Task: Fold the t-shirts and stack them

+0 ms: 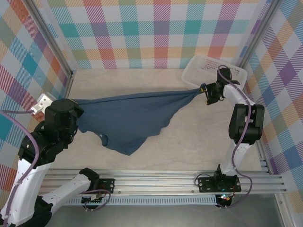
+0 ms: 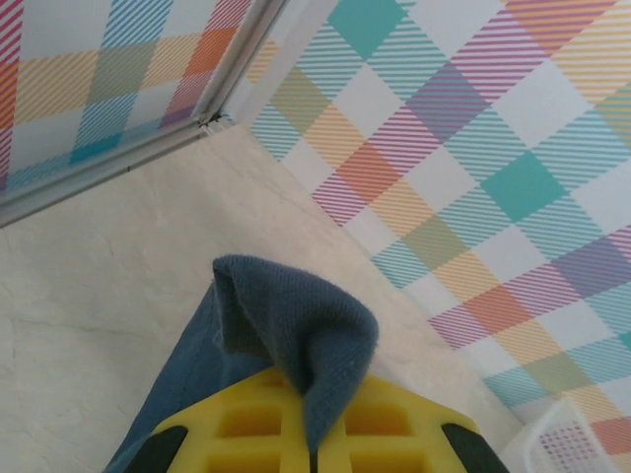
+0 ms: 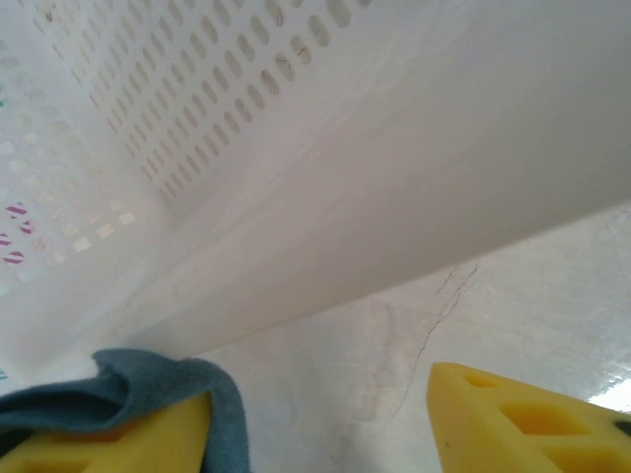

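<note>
top external view: the pale desk [image 1: 142, 161] carries the slate-blue t-shirt [image 1: 128, 118], stretched across its middle between both arms. the white perforated basket [image 1: 203, 64] sits far right. the left end effector [image 2: 314, 414] pinches a shirt fold tight; the right end effector [image 3: 320, 424], beside the basket, stands parted, a shirt corner draped over one finger.
</note>
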Robot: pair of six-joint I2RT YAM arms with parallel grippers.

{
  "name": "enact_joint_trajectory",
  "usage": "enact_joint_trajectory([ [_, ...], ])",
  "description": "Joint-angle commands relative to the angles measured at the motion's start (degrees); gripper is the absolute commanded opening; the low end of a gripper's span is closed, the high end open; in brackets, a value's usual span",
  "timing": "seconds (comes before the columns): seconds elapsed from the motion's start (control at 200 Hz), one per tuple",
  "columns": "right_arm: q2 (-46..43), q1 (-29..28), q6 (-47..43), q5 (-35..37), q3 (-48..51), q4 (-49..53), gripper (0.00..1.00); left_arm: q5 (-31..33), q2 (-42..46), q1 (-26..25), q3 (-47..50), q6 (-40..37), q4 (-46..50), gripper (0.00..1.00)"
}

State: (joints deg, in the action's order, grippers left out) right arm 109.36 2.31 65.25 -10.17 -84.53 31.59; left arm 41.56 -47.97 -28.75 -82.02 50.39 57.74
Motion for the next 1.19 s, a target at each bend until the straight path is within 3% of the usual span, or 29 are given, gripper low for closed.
enact_joint_trajectory([
  [0.0,-6.5,-1.8,-2.6,3.8,3.4,-1.8,0.55,-0.3,-1.0,0.2,3.0,-5.6,-7.0,0.00],
  [0.2,-21.8,-12.7,-3.7,13.9,15.1,2.3,0.46,-12.3,-5.3,0.5,6.9,-10.2,-16.5,0.00],
  [0.29,-26.6,-17.7,-6.2,19.8,19.3,1.8,0.49,-17.4,-6.6,0.5,7.4,-14.5,-16.3,0.00],
  [0.35,-26.9,-18.5,-9.4,17.3,21.7,-2.6,0.53,-20.6,-7.0,0.5,8.3,-15.9,-15.6,0.00],
  [0.435,-21.1,-19.7,-15.3,11.1,17.3,-3.0,0.58,-22.7,-6.4,0.5,10.3,-15.9,-14.4,0.00],
  [0.515,-13.0,-22.7,-20.5,10.7,9.3,0.9,0.64,-22.4,-4.8,0.5,12.9,-15.4,-13.5,0.00],
  [0.63,-3.1,-25.3,-23.9,11.5,2.0,-0.9,0.62,-21.3,-2.6,0.5,15.4,-15.2,-13.0,0.00],
  [0.885,14.6,-26.2,-23.2,11.6,-11.6,-1.3,0.59,-20.2,-0.3,0.5,17.1,-13.8,-11.0,0.00],
  [1.02,21.9,-26.5,-23.3,11.3,-20.2,4.4,0.59,-20.6,1.1,0.5,17.9,-13.1,-10.3,0.00],
  [1.19,27.0,-26.6,-22.3,9.7,-26.1,10.0,0.33,-19.8,2.1,0.5,18.1,-13.8,-10.1,0.00],
])
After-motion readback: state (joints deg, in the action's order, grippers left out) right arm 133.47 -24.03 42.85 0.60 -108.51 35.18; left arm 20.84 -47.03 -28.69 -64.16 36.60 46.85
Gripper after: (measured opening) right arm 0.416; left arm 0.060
